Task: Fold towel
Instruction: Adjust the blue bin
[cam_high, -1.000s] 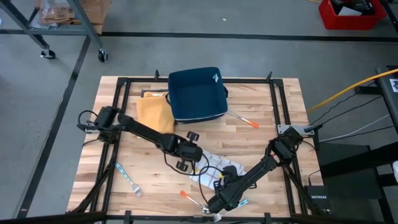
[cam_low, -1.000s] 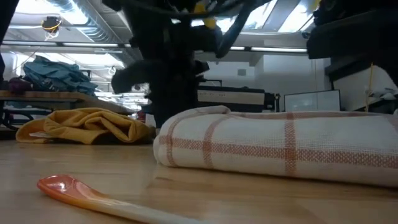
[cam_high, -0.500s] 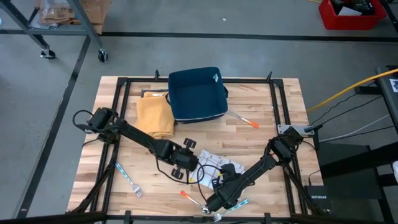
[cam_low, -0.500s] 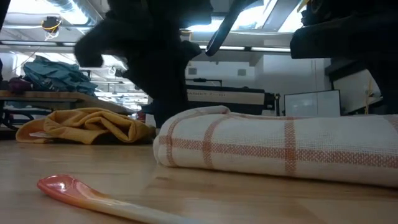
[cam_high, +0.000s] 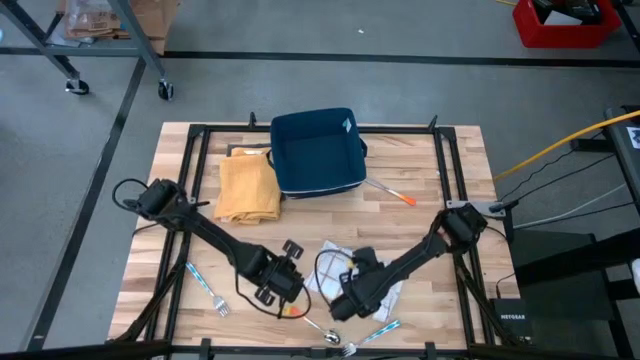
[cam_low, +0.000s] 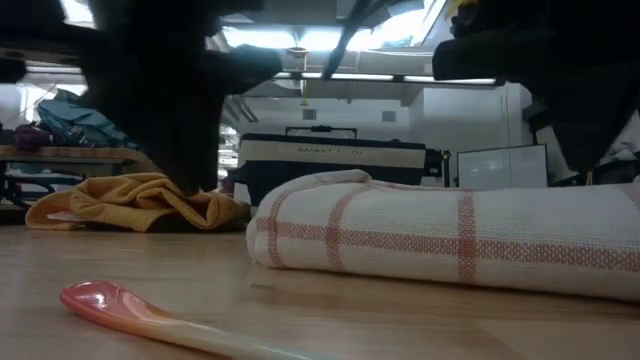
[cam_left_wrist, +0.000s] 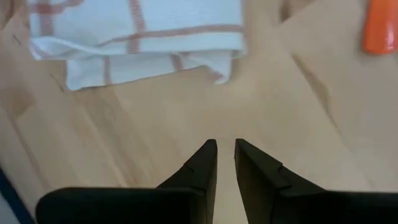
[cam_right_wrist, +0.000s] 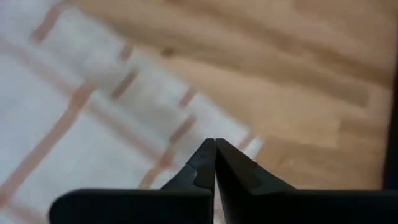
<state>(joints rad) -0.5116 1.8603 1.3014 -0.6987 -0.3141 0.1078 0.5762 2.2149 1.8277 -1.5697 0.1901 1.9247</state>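
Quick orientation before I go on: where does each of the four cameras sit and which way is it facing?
High view: above the table, looking straight down; both arms, left pincer, right pincer.
Low view: at table-top height, looking level across; towel, pink spoon, dark arms above.
Left wrist view: looks past the nearly closed left pincer at bare wood and the towel's edge.
Right wrist view: looks past the shut right pincer at the towel.
Shared: the checked towel shows in all four.

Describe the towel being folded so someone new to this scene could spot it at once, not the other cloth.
Start at the blue bin at the table's far edge and come toward the near edge, to where the two arms meet. The towel lies there, partly under the right arm. It is white with thin red-orange checks, unlike the plain yellow cloth beside the bin.
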